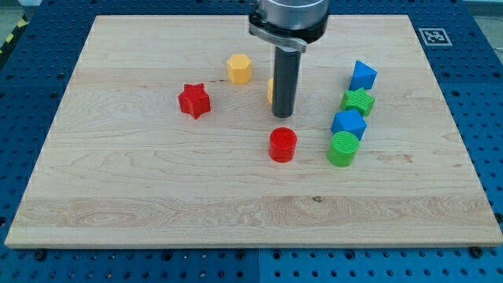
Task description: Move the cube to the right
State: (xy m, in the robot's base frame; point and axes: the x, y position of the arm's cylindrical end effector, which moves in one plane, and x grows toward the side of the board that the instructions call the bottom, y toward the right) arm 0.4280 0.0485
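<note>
My tip rests on the board near its middle, just above the red cylinder and apart from it. A yellow block shows only as a sliver behind the rod's left side, so its shape is hidden. A blue cube-like block lies to the right of the tip, in a column between a green star above it and a green cylinder below it. Another blue block, angular in shape, tops that column.
A red star lies at the view's left of the tip and a yellow hexagon at the upper left. The wooden board sits on a blue perforated table. The arm's body hangs over the board's top edge.
</note>
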